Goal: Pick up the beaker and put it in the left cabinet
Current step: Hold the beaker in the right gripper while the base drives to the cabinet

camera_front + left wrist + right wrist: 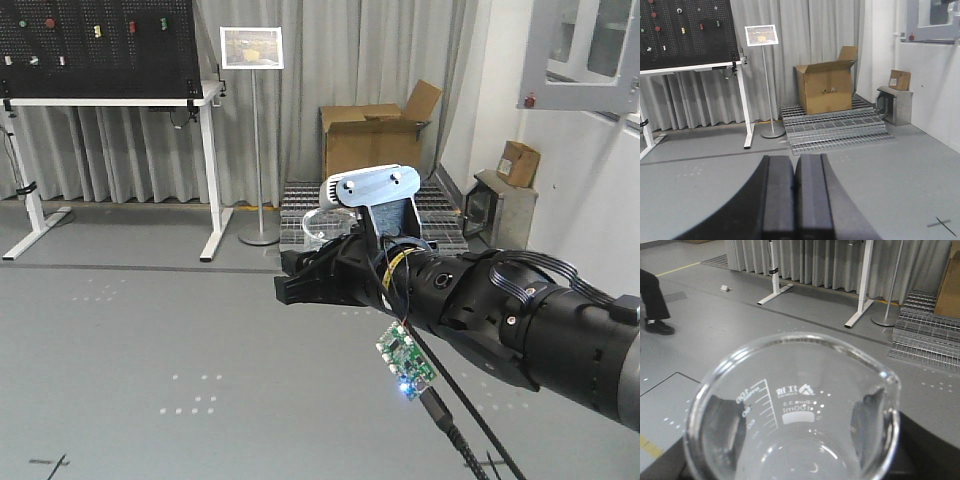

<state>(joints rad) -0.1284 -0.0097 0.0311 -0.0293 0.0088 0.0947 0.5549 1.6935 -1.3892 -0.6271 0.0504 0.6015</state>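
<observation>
The right gripper [305,272] grasps the beaker [795,405], held aloft for carrying. The left gripper [795,200] is clenched empty and idle.

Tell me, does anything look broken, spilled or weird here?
One odd thing: a bare green circuit board hangs under the black arm with no cover, and a cable trails from it. The beaker looks whole and empty, and nothing is spilled on the floor.

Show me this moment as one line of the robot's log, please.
right gripper: shut on beaker | left gripper: shut, empty | left cabinet: not in view
</observation>
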